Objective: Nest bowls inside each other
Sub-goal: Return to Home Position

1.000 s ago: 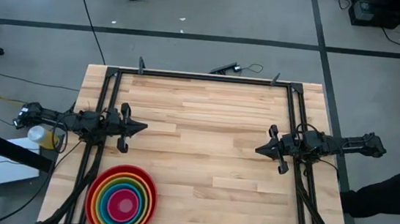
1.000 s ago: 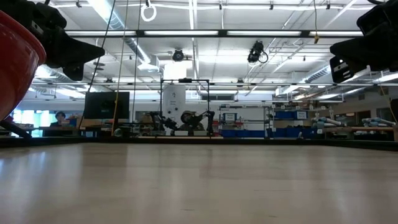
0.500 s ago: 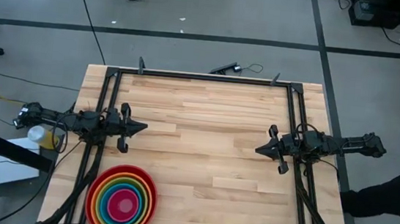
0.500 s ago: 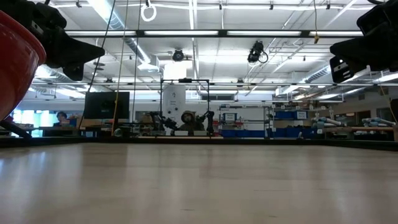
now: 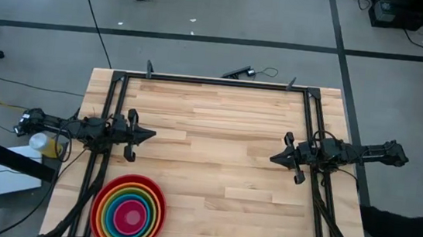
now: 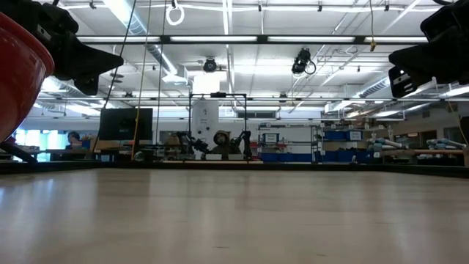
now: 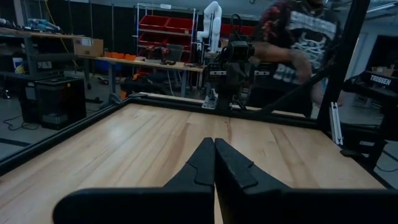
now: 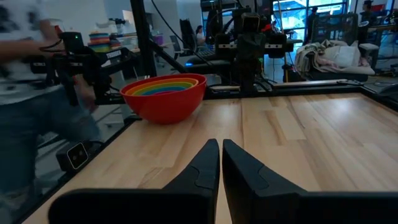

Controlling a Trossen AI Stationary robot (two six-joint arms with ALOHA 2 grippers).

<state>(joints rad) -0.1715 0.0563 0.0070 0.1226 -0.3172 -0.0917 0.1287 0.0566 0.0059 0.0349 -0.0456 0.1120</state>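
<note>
Red bowl by the near left corner of the table, close to both edges. Nested within, ring inside ring: orange bowl, green bowl, blue bowl, magenta bowl at the middle. Just beyond the red bowl, above the wood: left gripper, fingers pressed together, holding nothing. Right of the red bowl, wide bare boards. Well apart from it, right gripper, likewise pressed together and empty. Farther right again, past the table's edge, a person.
</note>
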